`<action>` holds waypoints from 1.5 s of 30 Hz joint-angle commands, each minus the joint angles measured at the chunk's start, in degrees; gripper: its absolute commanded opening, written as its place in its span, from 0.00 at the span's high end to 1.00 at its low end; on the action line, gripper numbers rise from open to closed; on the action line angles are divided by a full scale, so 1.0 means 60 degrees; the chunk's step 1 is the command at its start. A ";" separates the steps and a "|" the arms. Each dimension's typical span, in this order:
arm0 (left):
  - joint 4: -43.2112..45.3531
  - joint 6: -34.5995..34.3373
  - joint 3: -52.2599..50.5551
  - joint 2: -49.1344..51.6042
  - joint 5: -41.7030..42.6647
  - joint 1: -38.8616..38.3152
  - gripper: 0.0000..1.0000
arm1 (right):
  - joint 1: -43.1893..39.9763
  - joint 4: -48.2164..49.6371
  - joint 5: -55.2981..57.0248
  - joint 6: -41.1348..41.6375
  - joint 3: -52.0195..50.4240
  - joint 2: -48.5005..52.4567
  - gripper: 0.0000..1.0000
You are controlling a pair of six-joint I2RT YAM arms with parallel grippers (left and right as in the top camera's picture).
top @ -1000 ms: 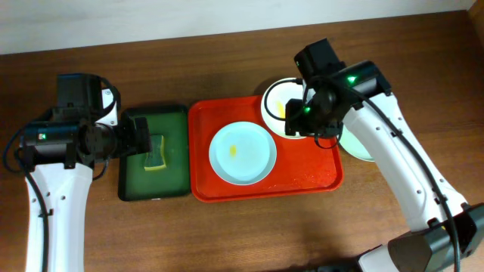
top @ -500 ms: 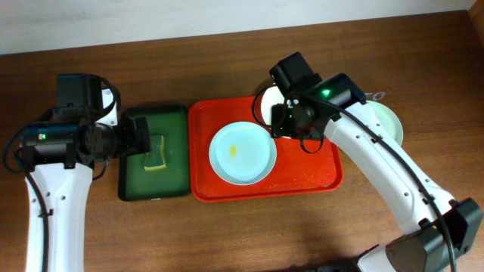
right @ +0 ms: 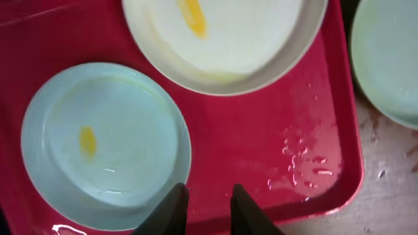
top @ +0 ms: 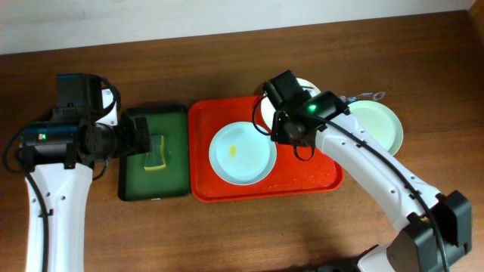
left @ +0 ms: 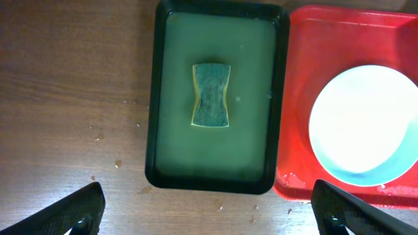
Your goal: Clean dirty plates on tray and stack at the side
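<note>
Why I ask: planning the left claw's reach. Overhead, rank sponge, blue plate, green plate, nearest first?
1. Sponge, by the left claw, in the dark green tray.
2. Blue plate, on the red tray.
3. Green plate, far right, on the table.

a pale blue plate point(top: 242, 155) lay in the red tray point(top: 302, 181), a cream-white plate point(top: 259, 112) beside it partly under the right arm point(top: 363, 162). a pale green plate point(top: 376, 125) sat on the table point(top: 227, 234) just beside the tray.
</note>
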 commanded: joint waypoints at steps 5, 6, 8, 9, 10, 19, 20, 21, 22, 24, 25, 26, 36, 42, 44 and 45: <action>-0.0007 -0.0080 0.0138 -0.0080 -0.0033 0.0033 0.01 | -0.0503 -0.0466 0.0146 0.2630 -0.0776 -0.0160 0.74; -0.0007 -0.0080 0.0138 -0.0080 -0.0033 0.0033 0.01 | -0.0652 -0.0317 -0.0106 0.2991 -0.1038 -0.0160 0.74; -0.0004 -0.0080 0.0138 -0.0080 -0.0033 0.0033 0.01 | -0.0889 0.0714 -0.1410 0.3005 -0.1781 -0.0160 0.79; -0.0007 -0.0080 0.0138 -0.0080 -0.0036 0.0033 0.01 | -0.0900 0.1096 -0.1770 0.3005 -0.1989 -0.0160 0.80; -0.0007 -0.0080 0.0138 -0.0080 -0.0033 0.0033 0.01 | -0.0900 0.1453 -0.2058 0.3005 -0.2171 -0.0160 0.80; -0.0007 -0.0080 0.0138 -0.0080 -0.0036 0.0033 0.01 | -0.0809 0.1909 -0.2295 0.4266 -0.2980 -0.0157 0.88; -0.0007 -0.0080 0.0138 -0.0080 -0.0033 0.0033 0.01 | -0.0685 0.2018 -0.2288 0.4299 -0.3038 -0.0149 0.85; -0.0007 -0.0080 0.0138 -0.0080 -0.0033 0.0033 0.01 | -0.0539 0.2244 -0.2295 0.4302 -0.3104 -0.0149 0.82; -0.0004 -0.0080 0.0138 -0.0080 -0.0036 0.0033 0.01 | -0.0419 0.2419 -0.2295 0.4302 -0.3144 -0.0149 0.81; -0.0004 -0.0080 0.0138 -0.0080 -0.0033 0.0033 0.01 | -0.0142 0.2783 -0.2284 0.4302 -0.3253 -0.0142 0.81; -0.0007 -0.0080 0.0138 -0.0080 -0.0036 0.0033 0.01 | -0.0007 0.2969 -0.2244 0.4302 -0.3351 -0.0142 0.83; -0.0007 -0.0080 0.0138 -0.0080 -0.0033 0.0033 0.01 | 0.0062 0.3104 -0.2135 0.4320 -0.3446 -0.0142 0.84; -0.0004 -0.0080 0.0138 -0.0080 -0.0036 0.0033 0.01 | 0.0248 0.4430 -0.1774 0.4681 -0.4054 0.0379 0.80; -0.0007 -0.0080 0.0138 -0.0080 -0.0036 0.0033 0.01 | 0.0248 0.4459 -0.1774 0.4681 -0.4054 0.0940 0.86; -0.0007 -0.0080 0.0138 -0.0080 -0.0033 0.0033 0.01 | 0.0248 0.4568 -0.1781 0.4674 -0.4054 0.1060 0.86; -0.0004 -0.0080 0.0138 -0.0080 -0.0036 0.0033 0.01 | 0.0248 0.4688 -0.1785 0.4521 -0.4054 0.1060 0.85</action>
